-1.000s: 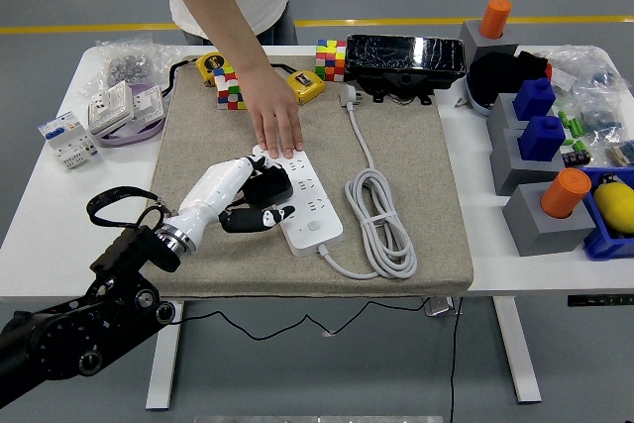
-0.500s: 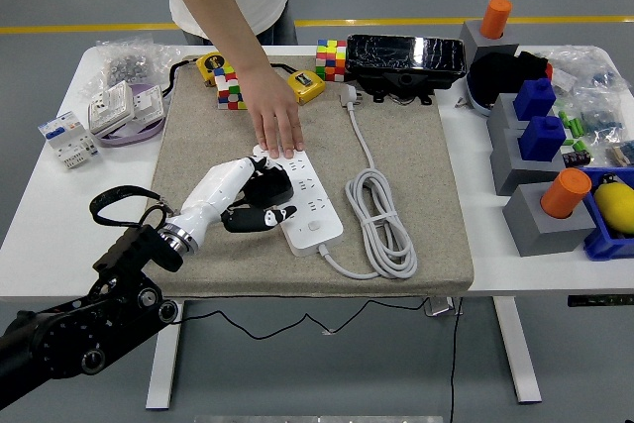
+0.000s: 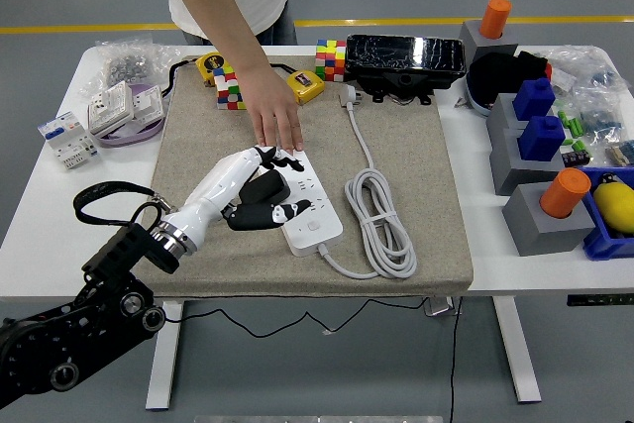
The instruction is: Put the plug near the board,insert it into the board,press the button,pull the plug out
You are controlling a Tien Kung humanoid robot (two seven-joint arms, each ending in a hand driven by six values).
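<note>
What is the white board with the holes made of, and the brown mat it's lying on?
The power strip looks like hard, smooth white plastic: it has clean moulded edges and a slight sheen. The mat under it looks like coarse woven fabric or felt, since its tan surface is matte and speckled with no shine. The pictures cannot settle which of the two it is.

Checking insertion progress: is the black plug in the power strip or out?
Cannot tell: the left hand wraps the black plug over the power strip, hiding the prongs.
</note>
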